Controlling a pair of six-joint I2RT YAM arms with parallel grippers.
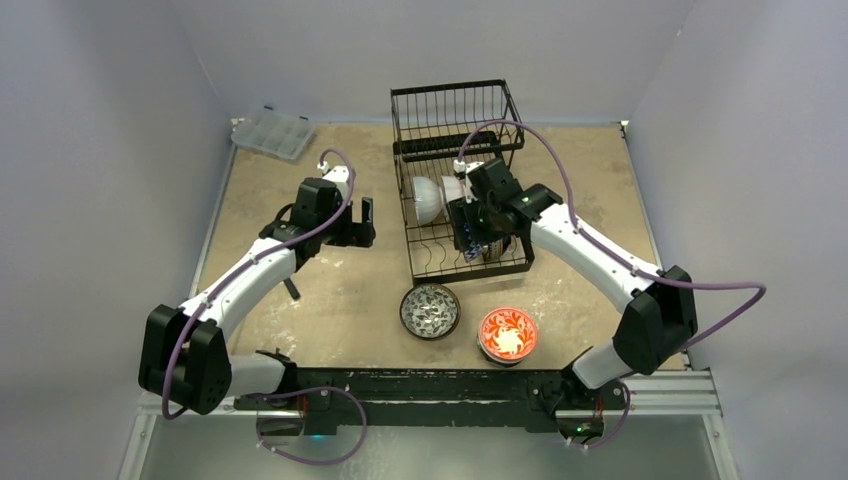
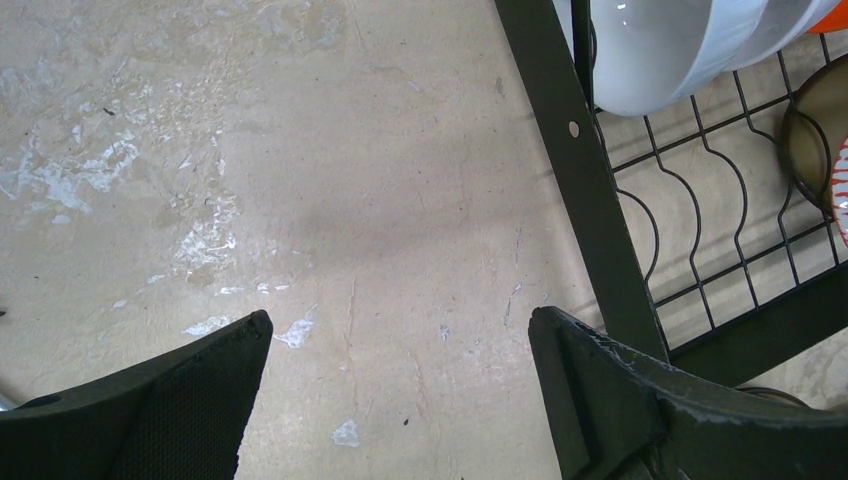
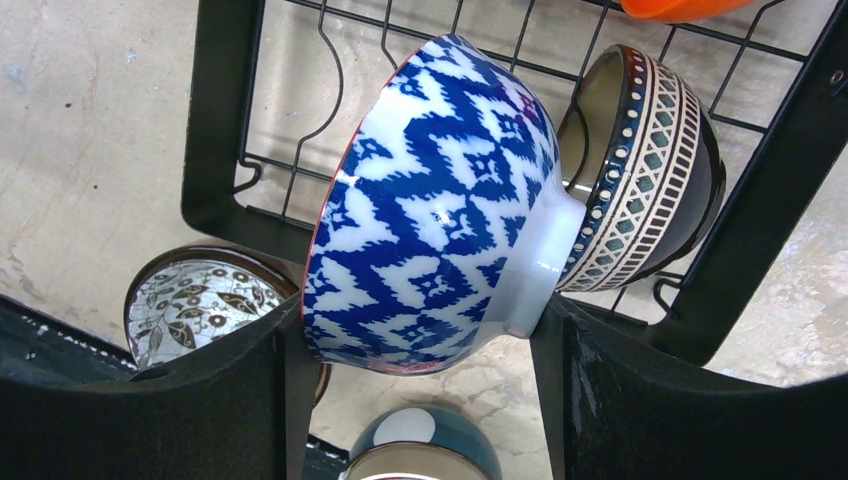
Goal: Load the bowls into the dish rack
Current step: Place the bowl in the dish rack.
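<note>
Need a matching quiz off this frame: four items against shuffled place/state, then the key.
Items
1. blue-and-white bowl
2. white bowl
3. red floral bowl
4. left claw

Place/state
A. open, empty, over bare table beside the dish rack
B. upright on the table, in front of the dish rack
C. gripped by the right claw
D. standing on edge inside the dish rack

Pairs: 1-C, 2-D, 3-B, 4-A
</note>
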